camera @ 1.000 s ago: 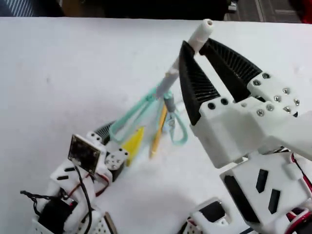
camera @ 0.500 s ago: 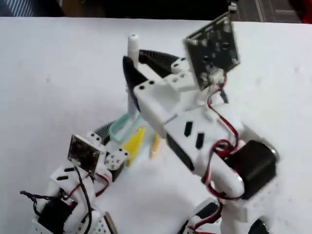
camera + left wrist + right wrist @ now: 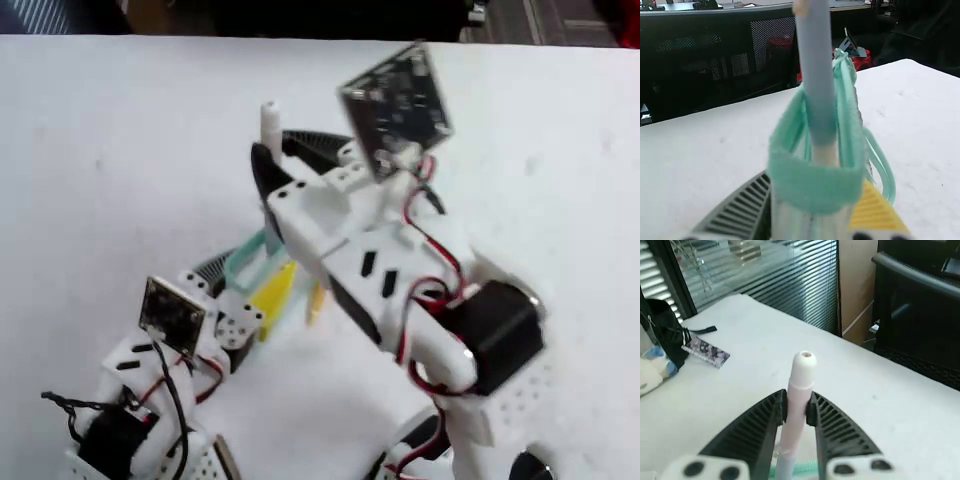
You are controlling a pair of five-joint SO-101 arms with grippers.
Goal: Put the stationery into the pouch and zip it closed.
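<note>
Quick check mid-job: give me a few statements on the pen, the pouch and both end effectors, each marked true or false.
1. The right end effector is shut on the pen. True.
2. The pen lies flat on the table. False: it stands upright, with its lower end in the pouch's mouth.
3. The left end effector grips the pouch at its edge. True.
4. The pouch is zipped closed. False: its mouth is open with the pen in it.

White table [image 3: 120,150] spans the high view. Black bag [image 3: 662,330] on it, patterned card [image 3: 706,351] just beside. Window blinds [image 3: 765,270] behind.
</note>
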